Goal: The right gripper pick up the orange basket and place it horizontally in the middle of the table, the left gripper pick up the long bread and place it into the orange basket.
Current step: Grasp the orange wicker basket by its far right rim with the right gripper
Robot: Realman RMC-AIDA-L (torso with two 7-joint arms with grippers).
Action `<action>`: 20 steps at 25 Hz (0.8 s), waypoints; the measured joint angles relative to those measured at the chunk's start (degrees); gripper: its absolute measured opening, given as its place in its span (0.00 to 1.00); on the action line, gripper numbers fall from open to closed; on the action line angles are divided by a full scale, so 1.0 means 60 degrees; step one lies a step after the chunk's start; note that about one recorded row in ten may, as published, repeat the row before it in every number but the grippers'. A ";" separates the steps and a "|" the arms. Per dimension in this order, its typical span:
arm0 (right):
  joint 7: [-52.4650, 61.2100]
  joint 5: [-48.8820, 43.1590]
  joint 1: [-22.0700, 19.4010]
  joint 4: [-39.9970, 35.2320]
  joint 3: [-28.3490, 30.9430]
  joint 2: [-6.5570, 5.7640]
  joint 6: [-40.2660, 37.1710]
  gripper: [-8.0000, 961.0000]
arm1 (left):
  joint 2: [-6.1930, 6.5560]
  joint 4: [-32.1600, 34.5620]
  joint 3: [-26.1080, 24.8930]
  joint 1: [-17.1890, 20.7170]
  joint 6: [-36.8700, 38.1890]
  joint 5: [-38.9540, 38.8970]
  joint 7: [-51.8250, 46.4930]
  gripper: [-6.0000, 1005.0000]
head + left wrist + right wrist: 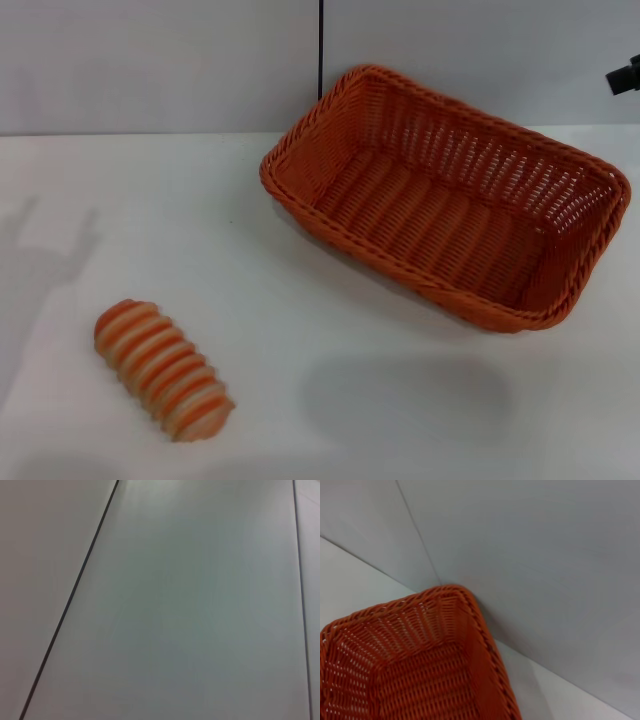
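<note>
The orange basket (470, 150) stands empty at the back right of the white table (340, 420), set at a slant. One of its corners also fills the lower part of the right wrist view as orange basket (420, 620), close to the wall. The long bread (163, 370), striped orange and cream, lies on the table at the front left, well apart from the basket. A black bit of my right gripper (627, 76) pokes in at the head view's upper right edge, above and beyond the basket's far right corner. My left gripper is out of view.
A pale wall (150, 60) with a dark vertical seam (321, 45) rises right behind the table. The left wrist view holds only wall panels (190, 605) and their seams. Soft shadows lie on the tabletop at the left and front.
</note>
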 joint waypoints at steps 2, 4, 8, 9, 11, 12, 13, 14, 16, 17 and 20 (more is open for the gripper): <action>-0.0058 0.0001 -0.0033 -0.0001 0.0001 0.0142 -0.0103 0.51 | -0.0001 0.0000 0.0000 0.0000 -0.0006 0.0000 0.0009 0.83; -0.0146 0.0023 -0.0068 0.0001 0.0030 0.0276 -0.0182 0.52 | -0.0002 0.0000 0.0000 0.0001 -0.0013 0.0000 0.0011 0.83; -0.0293 0.0108 -0.0155 -0.0020 0.0069 0.0427 -0.0249 0.52 | -0.0002 0.0001 0.0000 0.0000 -0.0022 0.0000 0.0009 0.83; -0.0329 0.0115 -0.0177 -0.0027 0.0069 0.0473 -0.0275 0.52 | -0.0002 0.0001 0.0000 0.0000 -0.0028 0.0000 0.0009 0.83; -0.0373 0.0117 -0.0221 -0.0032 0.0069 0.0565 -0.0373 0.52 | -0.0002 -0.0006 0.0000 -0.0001 -0.0061 0.0000 0.0010 0.83; -0.0375 0.0119 -0.0249 -0.0037 0.0063 0.0596 -0.0455 0.52 | -0.0002 -0.0008 0.0000 0.0000 -0.0077 0.0000 0.0012 0.83; -0.0373 0.0119 -0.0283 -0.0046 0.0044 0.0633 -0.0558 0.52 | -0.0002 -0.0010 0.0000 -0.0001 -0.0091 0.0000 0.0013 0.83; -0.0372 0.0116 -0.0303 -0.0088 0.0026 0.0675 -0.0667 0.52 | -0.0002 -0.0011 0.0000 -0.0001 -0.0096 0.0000 0.0013 0.83; -0.0385 0.0076 -0.0315 -0.0200 -0.0006 0.0780 -0.0828 0.52 | -0.0002 -0.0012 -0.0001 0.0000 -0.0100 0.0000 0.0012 0.83; -0.0399 0.0059 -0.0315 -0.0228 -0.0009 0.0819 -0.0877 0.52 | -0.0002 -0.0012 -0.0006 -0.0001 -0.0102 0.0000 0.0003 0.83; -0.0463 0.0036 -0.0321 -0.0291 -0.0014 0.0933 -0.0976 0.52 | -0.0002 -0.0013 -0.0011 0.0000 -0.0102 0.0000 -0.0007 0.83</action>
